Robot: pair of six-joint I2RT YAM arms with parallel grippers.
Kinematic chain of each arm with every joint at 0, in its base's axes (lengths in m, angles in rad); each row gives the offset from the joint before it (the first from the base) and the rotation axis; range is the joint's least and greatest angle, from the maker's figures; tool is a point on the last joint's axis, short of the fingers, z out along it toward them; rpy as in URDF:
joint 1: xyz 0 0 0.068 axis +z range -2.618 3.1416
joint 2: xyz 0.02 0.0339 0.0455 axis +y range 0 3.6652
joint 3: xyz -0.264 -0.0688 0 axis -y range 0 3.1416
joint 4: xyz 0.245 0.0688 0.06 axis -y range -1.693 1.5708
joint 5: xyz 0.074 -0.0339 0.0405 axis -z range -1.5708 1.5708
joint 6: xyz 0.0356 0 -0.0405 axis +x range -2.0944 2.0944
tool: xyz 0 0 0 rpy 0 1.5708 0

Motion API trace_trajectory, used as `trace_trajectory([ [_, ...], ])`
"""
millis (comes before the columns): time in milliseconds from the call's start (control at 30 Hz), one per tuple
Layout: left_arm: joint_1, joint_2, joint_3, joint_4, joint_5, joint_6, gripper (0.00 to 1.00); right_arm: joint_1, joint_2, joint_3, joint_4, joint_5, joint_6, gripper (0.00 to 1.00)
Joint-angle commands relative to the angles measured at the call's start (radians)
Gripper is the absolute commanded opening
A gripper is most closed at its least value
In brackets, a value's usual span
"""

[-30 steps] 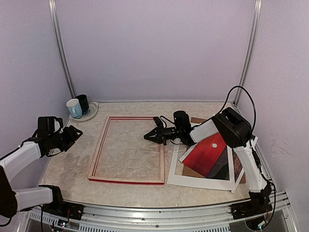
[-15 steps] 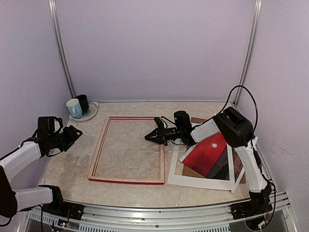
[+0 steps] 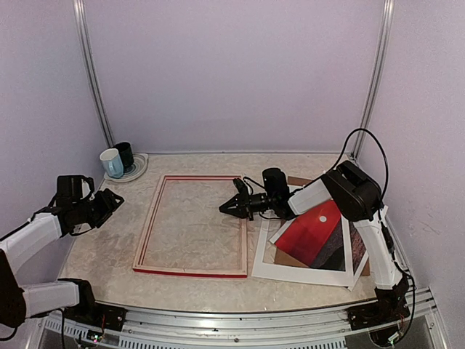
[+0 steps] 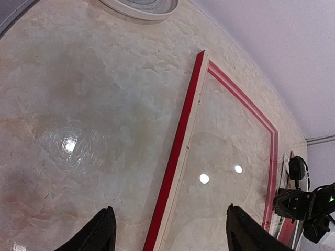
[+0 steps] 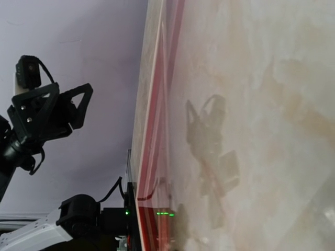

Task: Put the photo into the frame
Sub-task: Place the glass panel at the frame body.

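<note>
The frame (image 3: 148, 224), red-faced with pale wood sides, lies flat at the table's middle with bare table inside it. It also shows in the left wrist view (image 4: 183, 130) and edge-on in the right wrist view (image 5: 154, 120). The photo (image 3: 311, 234), red sky with a white sun, lies tilted on the white mat (image 3: 290, 273) right of the frame. My right gripper (image 3: 229, 208) is shut and empty, low over the frame's right rail, pointing left. My left gripper (image 3: 110, 200) is open and empty, raised left of the frame; its fingertips (image 4: 103, 232) stand wide apart.
A brown backing board (image 3: 298, 181) lies under the mat and photo. A pale mug (image 3: 111, 163) and a dark mug (image 3: 125, 154) stand on a plate (image 3: 136, 171) at the back left; the plate shows in the left wrist view (image 4: 141, 6). Walls enclose three sides.
My right gripper has drawn back slightly to the right along the frame's right rail. The left arm, frame and photo have not moved.
</note>
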Motion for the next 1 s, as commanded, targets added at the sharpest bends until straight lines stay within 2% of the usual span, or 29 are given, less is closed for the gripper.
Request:
trace_trajectory([
  [0, -0.006, 0.002, -0.008, 0.012, -0.008, 0.017, 0.71, -0.011, -0.024, 0.004, -0.01, -0.01, -0.014, 0.03],
  [967, -0.007, 0.001, -0.011, 0.012, -0.009, 0.015, 0.72, -0.019, 0.002, 0.058, -0.049, -0.07, -0.04, 0.03],
])
